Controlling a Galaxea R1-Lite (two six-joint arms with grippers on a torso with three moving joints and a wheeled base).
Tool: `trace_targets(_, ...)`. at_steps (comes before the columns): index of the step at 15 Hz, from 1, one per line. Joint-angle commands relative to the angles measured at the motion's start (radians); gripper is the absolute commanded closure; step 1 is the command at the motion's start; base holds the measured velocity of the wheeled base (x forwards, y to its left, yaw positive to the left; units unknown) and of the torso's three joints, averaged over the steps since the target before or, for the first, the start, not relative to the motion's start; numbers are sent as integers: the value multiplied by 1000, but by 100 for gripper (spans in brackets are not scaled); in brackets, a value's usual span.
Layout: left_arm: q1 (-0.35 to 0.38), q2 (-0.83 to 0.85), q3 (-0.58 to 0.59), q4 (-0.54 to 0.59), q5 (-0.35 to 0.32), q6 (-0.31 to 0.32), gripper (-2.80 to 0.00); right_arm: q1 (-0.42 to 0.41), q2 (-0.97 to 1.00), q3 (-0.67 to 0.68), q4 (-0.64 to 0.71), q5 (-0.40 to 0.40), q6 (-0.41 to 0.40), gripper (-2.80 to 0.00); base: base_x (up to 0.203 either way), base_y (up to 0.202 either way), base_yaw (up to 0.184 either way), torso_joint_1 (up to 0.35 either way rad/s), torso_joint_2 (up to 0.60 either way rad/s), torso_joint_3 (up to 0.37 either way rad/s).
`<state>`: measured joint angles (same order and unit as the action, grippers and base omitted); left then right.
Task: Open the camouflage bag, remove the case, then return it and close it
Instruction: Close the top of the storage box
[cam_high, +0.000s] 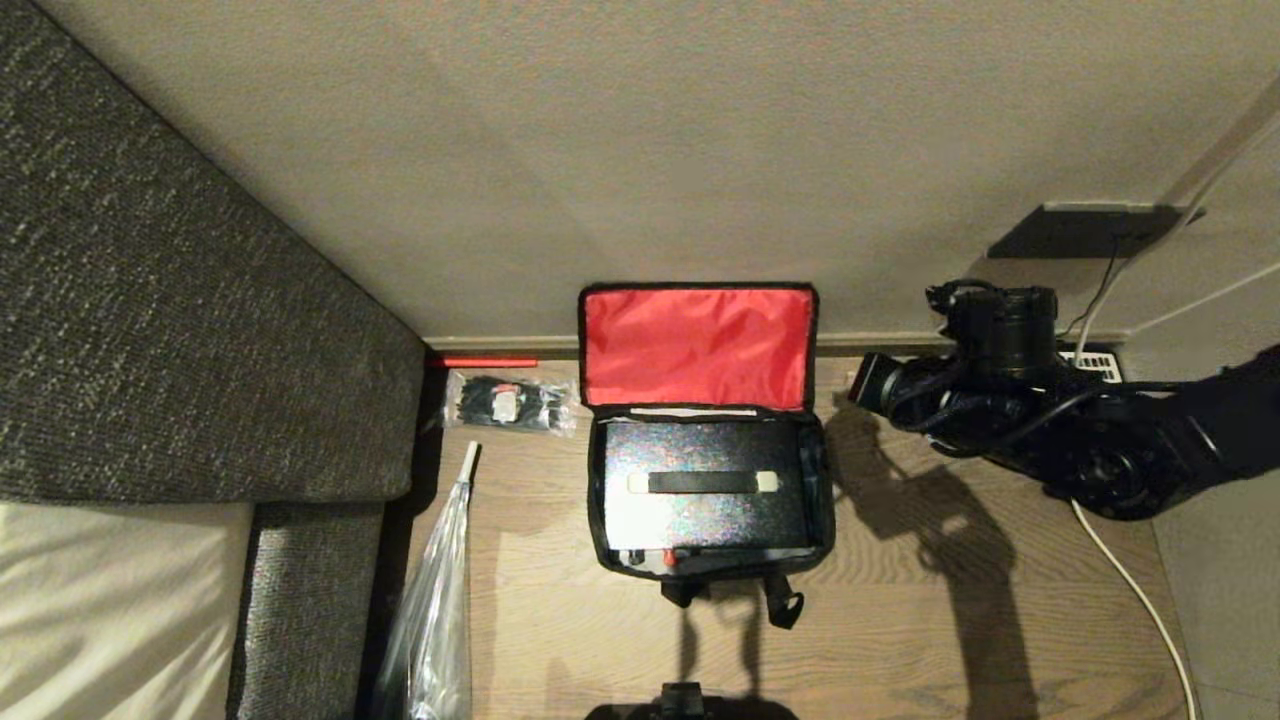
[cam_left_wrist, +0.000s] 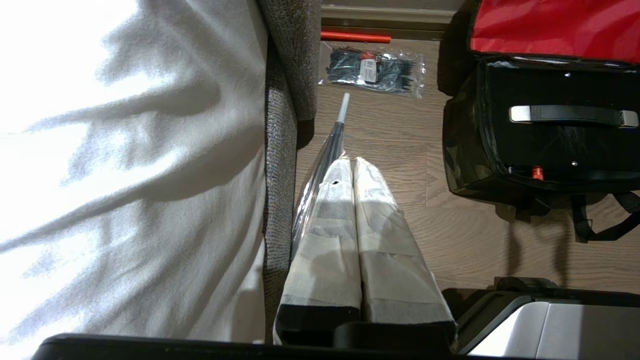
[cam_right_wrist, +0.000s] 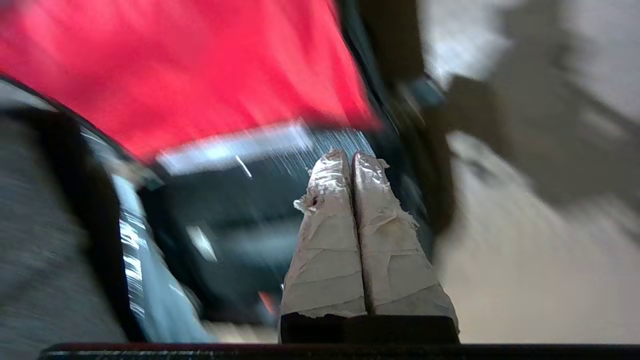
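The camouflage bag (cam_high: 822, 480) stands open on the wooden floor, its red-lined lid (cam_high: 698, 345) leaning back against the wall. Inside it lies the black case (cam_high: 700, 525), handle (cam_high: 703, 483) facing up, a small red dot (cam_left_wrist: 537, 173) at its near edge. My right arm (cam_high: 1010, 410) hovers to the right of the bag, apart from it. In the right wrist view my right gripper (cam_right_wrist: 351, 156) is shut and empty, its taped fingers pointing over the bag's far right corner. My left gripper (cam_left_wrist: 352, 161) is parked beside the sofa, shut and empty, left of the bag (cam_left_wrist: 462, 150).
A grey sofa (cam_high: 170, 330) with a white cushion (cam_high: 110, 600) fills the left. A packet of black cable ties (cam_high: 510, 403), a red stick (cam_high: 488, 362) and a plastic-wrapped rod (cam_high: 440, 600) lie left of the bag. A white cable (cam_high: 1130, 580) runs along the floor at right.
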<state>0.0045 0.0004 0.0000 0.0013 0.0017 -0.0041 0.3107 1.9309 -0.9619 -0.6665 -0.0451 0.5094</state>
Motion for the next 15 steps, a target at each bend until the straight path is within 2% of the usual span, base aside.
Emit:
trace_targets(1, 1, -2, 2, 0, 0, 0, 0, -54, 157, -110, -106, 56, 6, 0, 0, 0, 0, 0, 0, 0)
trace_targets(2, 0, -2, 2, 0, 0, -1, 0, -62, 191, -166, -117, 69, 6, -207, 0, 0, 0, 0, 0, 0)
trace_targets(3, 0, -2, 2, 0, 1, -1, 0, -68, 219, -197, -123, 96, 5, -280, 0, 0, 0, 0, 0, 0)
trace_targets(9, 0, -2, 2, 0, 0, -1, 0, -90, 324, -232, -245, 211, -13, -280, 0, 0, 0, 0, 0, 0)
trace_targets(13, 2, -2, 2, 0, 0, -1, 0, -95, 407, -300, -422, 215, -14, -280, 0, 0, 0, 0, 0, 0)
trace_targets(15, 0, -2, 2, 0, 0, -1, 0, -108, 438, -340, -456, 226, -13, -280, 0, 0, 0, 0, 0, 0)
